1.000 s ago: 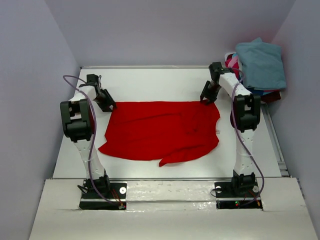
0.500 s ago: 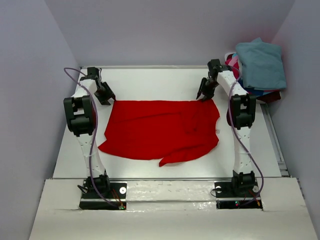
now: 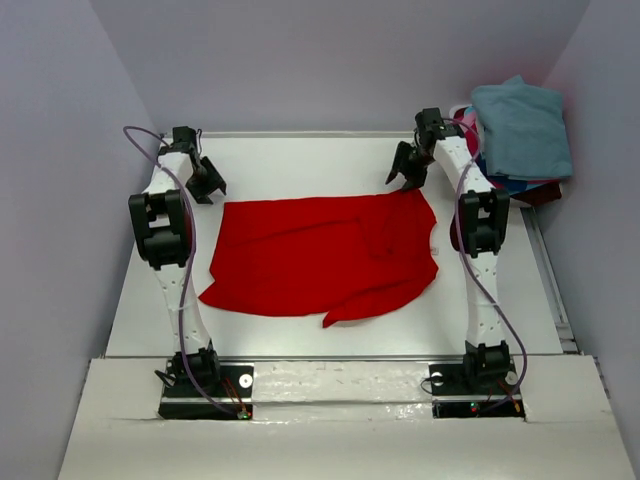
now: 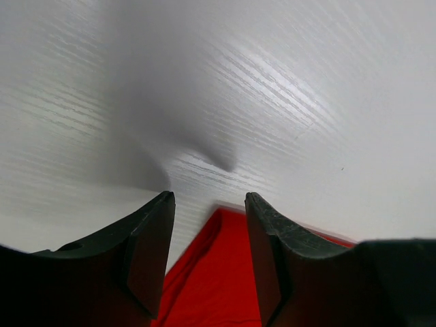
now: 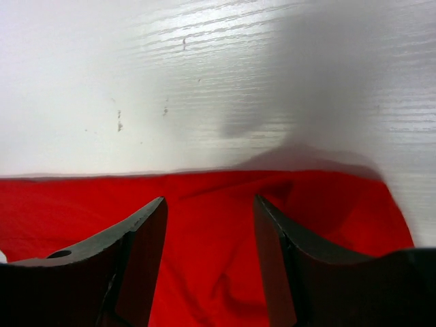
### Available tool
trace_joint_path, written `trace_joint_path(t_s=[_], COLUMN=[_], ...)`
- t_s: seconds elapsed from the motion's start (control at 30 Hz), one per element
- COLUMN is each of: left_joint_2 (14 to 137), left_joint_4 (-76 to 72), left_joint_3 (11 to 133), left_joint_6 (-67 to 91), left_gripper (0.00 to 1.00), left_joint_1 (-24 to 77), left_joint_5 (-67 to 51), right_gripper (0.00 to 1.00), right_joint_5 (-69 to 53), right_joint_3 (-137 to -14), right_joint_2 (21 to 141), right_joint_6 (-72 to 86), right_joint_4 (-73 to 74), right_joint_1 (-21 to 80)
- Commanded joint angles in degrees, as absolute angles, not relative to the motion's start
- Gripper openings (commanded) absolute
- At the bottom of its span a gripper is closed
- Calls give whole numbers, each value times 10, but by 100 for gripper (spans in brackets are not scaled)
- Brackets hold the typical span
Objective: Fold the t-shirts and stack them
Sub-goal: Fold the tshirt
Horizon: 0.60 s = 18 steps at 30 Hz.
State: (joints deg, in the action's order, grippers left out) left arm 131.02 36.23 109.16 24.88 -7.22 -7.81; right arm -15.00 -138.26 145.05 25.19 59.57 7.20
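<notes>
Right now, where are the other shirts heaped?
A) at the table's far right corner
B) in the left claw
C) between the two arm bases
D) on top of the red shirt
A: the teal-topped pile sits at the far right corner of the table, clear of the red shirt spread in the middle.

Left claw [image 4: 208, 199] spread; red t-shirt [image 4: 221, 279] corner between its jaws (white table [image 4: 320, 95], shadowed, beyond).

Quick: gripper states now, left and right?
Left gripper: open, holding nothing.
Right gripper: open, holding nothing; red shirt lies free below it.
</notes>
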Motion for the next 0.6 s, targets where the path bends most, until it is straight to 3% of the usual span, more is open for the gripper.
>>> trace_joint_path(t_s=[0.0,0.13,0.57], left_joint_2=[1240,1176,1108], left_joint_4=[374,359,335], left_joint_3=[1095,1054,933], left_joint_6=[243,236,226], left_gripper=[57,59,59], left_joint_1=[-67,-51,25], left_joint_5=[-56,-50,-116], right_gripper=[59,60,57], right_joint_5=[-142,-127,-73], right_joint_3=[-1382,-1278,-1138], right_joint_2=[1382,1310,1249], right_joint_6=[237,243,258], right_joint_4=[593,554,567], right_joint_1=[79,79,84])
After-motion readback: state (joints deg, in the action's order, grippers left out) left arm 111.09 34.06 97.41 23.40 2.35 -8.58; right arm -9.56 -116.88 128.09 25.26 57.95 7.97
